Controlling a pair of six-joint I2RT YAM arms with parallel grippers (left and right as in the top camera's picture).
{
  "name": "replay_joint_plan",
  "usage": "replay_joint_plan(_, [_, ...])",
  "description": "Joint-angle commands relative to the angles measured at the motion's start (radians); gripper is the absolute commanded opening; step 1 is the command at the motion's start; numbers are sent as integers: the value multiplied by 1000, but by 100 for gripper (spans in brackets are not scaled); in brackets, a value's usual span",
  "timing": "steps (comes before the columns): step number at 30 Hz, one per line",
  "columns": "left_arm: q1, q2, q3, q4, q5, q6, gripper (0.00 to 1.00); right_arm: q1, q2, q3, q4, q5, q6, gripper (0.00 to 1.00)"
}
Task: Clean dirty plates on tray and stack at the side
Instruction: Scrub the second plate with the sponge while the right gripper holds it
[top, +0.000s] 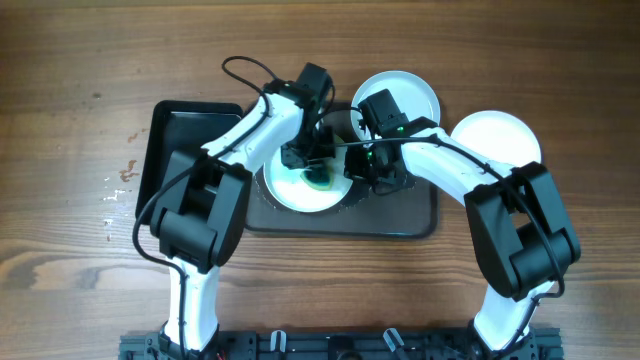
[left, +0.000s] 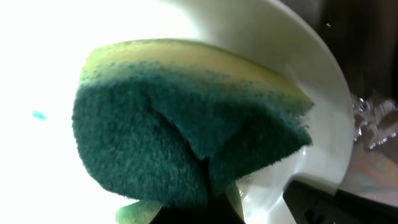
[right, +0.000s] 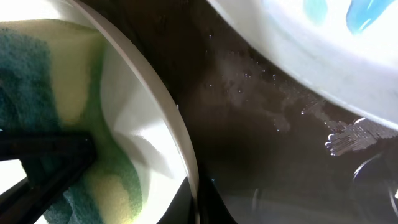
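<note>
Wooden table (top: 80, 250). On the tray (top: 400, 220) at mid-frame lies a plate (top: 290, 190). The left gripper (top: 316, 172) pinches a green sponge (left: 186, 137) against it, and the right gripper (right: 196, 202) nips its right rim. A second plate (top: 410, 95), smeared blue, sits top centre, and a third plate (top: 500, 135) lies right of it.

White plate (top: 295, 190) on dark tray (top: 400, 215) (wet); second plate (top: 405, 92) at far edge; third plate (top: 497, 135) off-tray, right.

You had one plate (top: 285, 190) on the tray (top: 400, 225), left of centre, w/ the sponge (top: 320, 180) pressed against it by your left gripper. The 2nd plate (top: 405, 90) sat at the tray's far-right corner, partly past the edge. The 3rd plate (top: 500, 135) was on the table (top: 80, 270), just right of the 2nd, off the tray. A smaller tray (top: 170, 130) lay left, right beside the big one.
</note>
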Motion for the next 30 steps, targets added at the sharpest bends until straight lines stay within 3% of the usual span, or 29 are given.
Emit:
replay_joint_plan(1, [18,30,-2,5,-202,-133,4,7,19,12,6,-24,-5,4])
replay_joint_plan(7, [48,30,-2,-65,-462,-212,4,-22,26,8,-28,-58,21,4])
replay_joint_plan(11, [58,30,-2,-138,-491,-227,4,-45,50,4,-27,-92,18,4])
replay_joint_plan(14, [55,30,-2,-173,-394,-131,4,-45,54,4,-22,-99,16,4])
replay_joint_plan(18, [55,30,-2,-183,-42,153,4,-45,54,4,-17,-100,16,4])
replay_joint_plan(20, [55,30,-2,-177,98,231,4,-45,54,4,-15,-103,14,4])
replay_joint_plan(23, [55,30,-2,-139,177,248,4,-45,54,4,-15,-103,14,4])
replay_joint_plan(27, [56,30,-2,-64,179,202,4,-45,54,4,-15,-103,12,4])
replay_joint_plan(30, [57,30,-2,29,67,131,4,-45,54,4,-15,-103,12,4])
